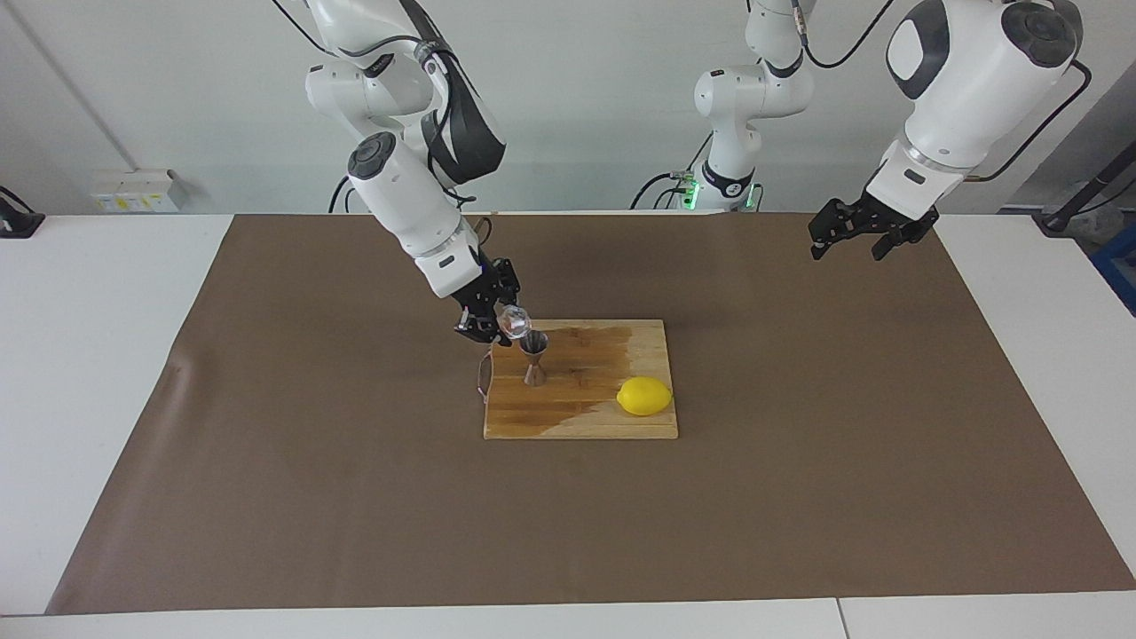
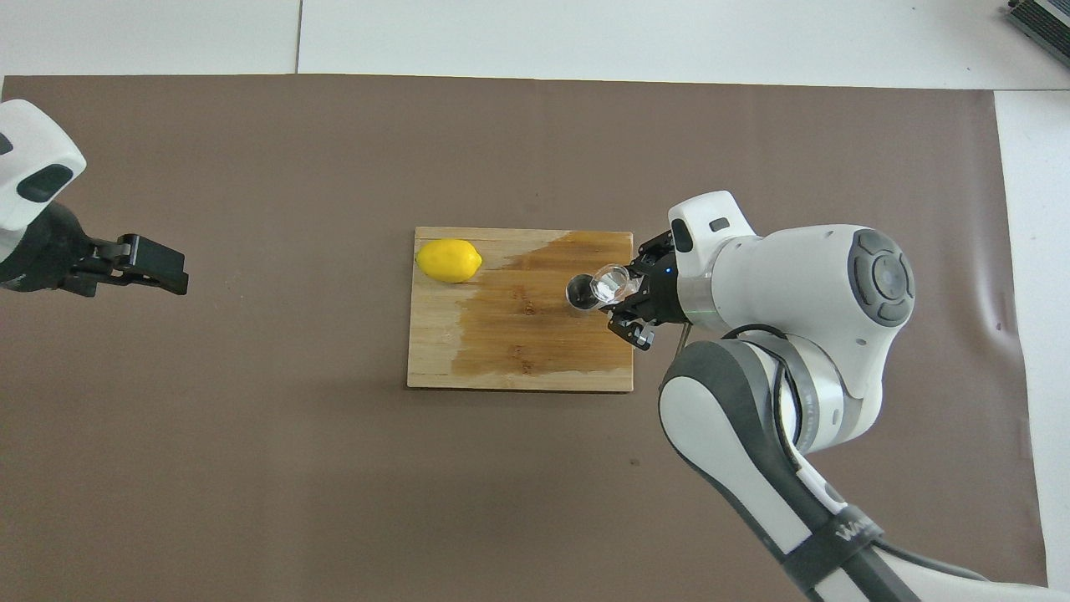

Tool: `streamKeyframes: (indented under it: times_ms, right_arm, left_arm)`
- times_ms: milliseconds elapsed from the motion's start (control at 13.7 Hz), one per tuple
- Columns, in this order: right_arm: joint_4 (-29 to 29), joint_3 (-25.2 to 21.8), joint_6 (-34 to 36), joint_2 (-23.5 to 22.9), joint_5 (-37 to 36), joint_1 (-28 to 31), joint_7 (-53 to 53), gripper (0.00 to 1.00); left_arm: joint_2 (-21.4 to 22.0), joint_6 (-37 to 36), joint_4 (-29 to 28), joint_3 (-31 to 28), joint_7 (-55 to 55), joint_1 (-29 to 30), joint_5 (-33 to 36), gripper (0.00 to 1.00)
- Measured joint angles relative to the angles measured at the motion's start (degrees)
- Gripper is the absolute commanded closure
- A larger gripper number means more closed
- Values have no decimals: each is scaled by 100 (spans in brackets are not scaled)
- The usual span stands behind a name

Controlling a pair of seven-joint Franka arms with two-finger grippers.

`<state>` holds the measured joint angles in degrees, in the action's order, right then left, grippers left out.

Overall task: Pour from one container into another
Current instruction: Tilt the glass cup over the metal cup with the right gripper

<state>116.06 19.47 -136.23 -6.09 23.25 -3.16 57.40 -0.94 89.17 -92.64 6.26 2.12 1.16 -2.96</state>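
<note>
Lemon (image 1: pixel 644 396) is bright yellow. Cutting board (image 1: pixel 586 417) is pale wood with a big darker brown patch across it. Brown mat (image 1: pixel 799 497) over a white desk (image 1: pixel 89 293). Tumbler (image 1: pixel 513 321) clear and glinty, jigger (image 1: pixel 534 357) shiny steel, both claws black.

Clear, glinting glass tumbler (image 1: pixel 513 321) (image 2: pixel 610 283). Shiny steel jigger (image 1: pixel 534 357) (image 2: pixel 578 293). Wooden cutting board (image 1: pixel 581 417) (image 2: pixel 518 368), its grain partly darkened with a glossy stain. Smooth yellow lemon (image 1: pixel 644 396) (image 2: pixel 449 260). Matt brown paper-like sheet (image 1: pixel 355 497) (image 2: pixel 251 460). Glossy white plastic arm shells, matt black grippers.
</note>
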Motion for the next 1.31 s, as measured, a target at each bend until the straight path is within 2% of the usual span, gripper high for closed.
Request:
streamKeyframes:
  times_ms: [292, 657, 803, 949, 1314]
  right_arm:
    - [-215, 82, 147, -58, -520, -27, -619, 84]
    - [-517, 129, 366, -282, -985, -27, -1024, 86]
    - [-702, 129, 563, -363, -1105, -27, -1180, 87]
    - [-771, 135, 609, -381, -1146, -27, -1259, 89]
    - [-837, 201, 771, -449, -1453, -29, -1623, 89]
  left_arm:
    - [17, 58, 0, 15, 0, -6, 143, 0]
    - [20, 654, 0, 22, 0, -4, 271, 0]
    - [19, 682, -1, 4, 0, 1, 272, 0]
    - [19, 623, -6, -22, 0, 33, 272, 0]
    - [19, -49, -17, -18, 0, 79, 272, 0]
